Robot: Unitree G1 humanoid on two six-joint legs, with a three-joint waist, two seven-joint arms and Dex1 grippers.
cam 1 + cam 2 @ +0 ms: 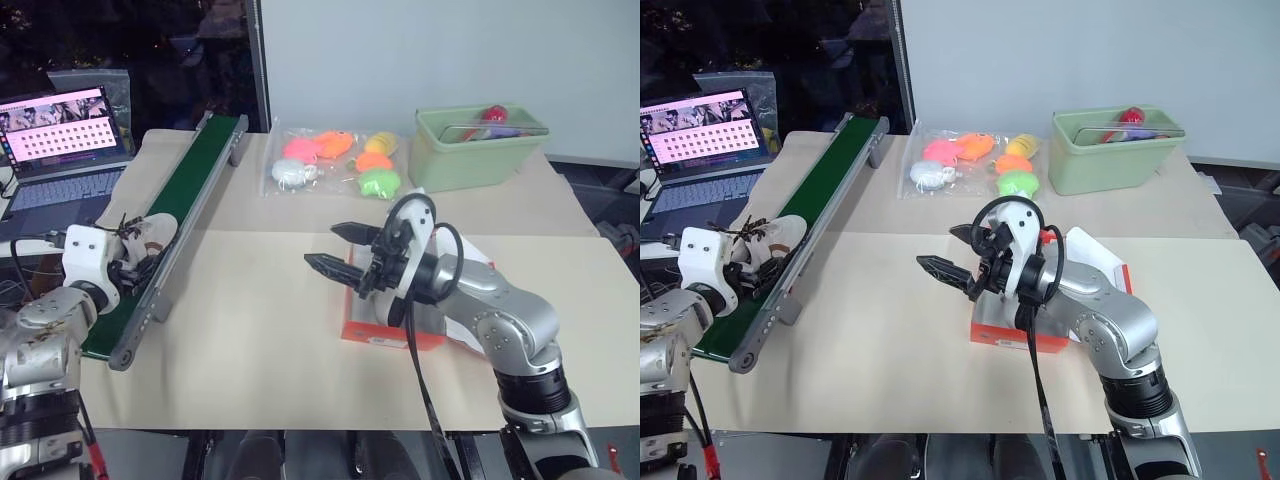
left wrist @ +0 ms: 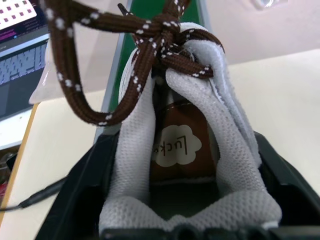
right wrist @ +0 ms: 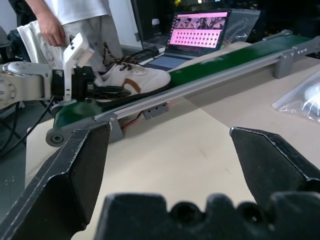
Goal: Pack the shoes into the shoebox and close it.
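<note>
- A white shoe (image 3: 131,76) with brown laces is seen on the green conveyor belt (image 1: 190,185), its heel set between the left gripper (image 3: 102,91) fingers.
- Whether those jaws pinch it cannot be told.
- The right gripper (image 1: 335,248) is held with jaws spread, beside the belt and above the red shoebox (image 1: 1000,325).

The table (image 1: 260,330) is evenly lit from overhead; shadows are soft. The background is dark only at the left. The laptop (image 1: 62,135) screen glows.

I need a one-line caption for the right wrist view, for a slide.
Open right gripper faces the left gripper at the heel of a white shoe on the green conveyor belt.
</note>
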